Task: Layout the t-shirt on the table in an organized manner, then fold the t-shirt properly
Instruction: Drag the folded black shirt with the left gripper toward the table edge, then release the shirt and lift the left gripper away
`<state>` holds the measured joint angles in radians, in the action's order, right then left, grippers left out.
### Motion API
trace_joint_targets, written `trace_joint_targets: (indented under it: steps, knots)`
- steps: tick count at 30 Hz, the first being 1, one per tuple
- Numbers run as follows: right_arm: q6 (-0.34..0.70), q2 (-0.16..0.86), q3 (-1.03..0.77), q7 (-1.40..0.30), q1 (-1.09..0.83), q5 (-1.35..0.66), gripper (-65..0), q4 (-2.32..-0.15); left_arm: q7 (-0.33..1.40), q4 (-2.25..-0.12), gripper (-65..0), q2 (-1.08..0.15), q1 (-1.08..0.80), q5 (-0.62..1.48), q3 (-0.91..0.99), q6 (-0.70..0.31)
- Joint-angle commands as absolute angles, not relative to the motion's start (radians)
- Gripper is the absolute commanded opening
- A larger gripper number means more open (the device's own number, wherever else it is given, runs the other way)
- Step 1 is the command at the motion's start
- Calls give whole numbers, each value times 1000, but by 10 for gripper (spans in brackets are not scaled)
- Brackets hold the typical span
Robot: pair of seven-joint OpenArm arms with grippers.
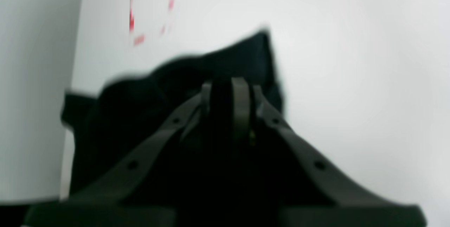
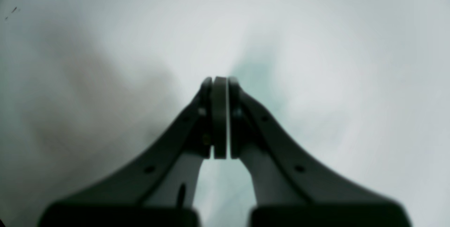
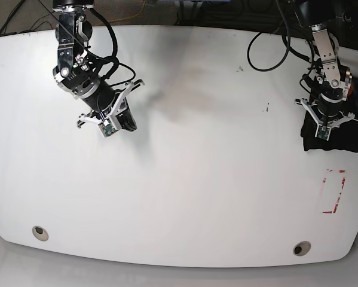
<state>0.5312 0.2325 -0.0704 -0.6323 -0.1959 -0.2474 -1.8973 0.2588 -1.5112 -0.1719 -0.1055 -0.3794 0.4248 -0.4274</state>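
In the base view the black t-shirt [image 3: 340, 134] lies bunched in a dark heap at the far right edge of the frame, on the white worktop [image 3: 196, 179], just above the red rectangular outline [image 3: 334, 191] marked toward the lower right. The left gripper [image 3: 326, 127] sits right over the heap's left part; in the left wrist view its jaws are drawn nearly together with black cloth [image 1: 225, 65] caught between them, so the left gripper [image 1: 228, 90] is clamped on the t-shirt, though that picture is blurred and the folds cannot be read. A piece of the red mark [image 1: 132, 9] shows at the upper left of that view. The right gripper [image 3: 126, 98] hangs over bare worktop in the upper left of the base view, well apart from the t-shirt; in the right wrist view the right gripper [image 2: 220, 83] has its jaws pressed together on nothing. Two small round metal inserts [image 3: 40, 232] sit near the bottom edge of the worktop
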Motion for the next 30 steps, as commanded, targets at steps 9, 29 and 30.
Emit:
trace_joint_targets:
  steps: [9,29,30]
  knots:
    - [533,240,-74,-607,-188,-262,-650,-1916,170,-1359,-596,-243,-58,-375,519,-418]
    - [533,240,-74,-607,-202,-262,-650,-1919,38,-1222,-596,-283,-170,-372,674,-418]
    - [533,240,-74,-607,-203,-262,-650,-1919,38,-1224,-596,-283,-170,-372,673,-418]
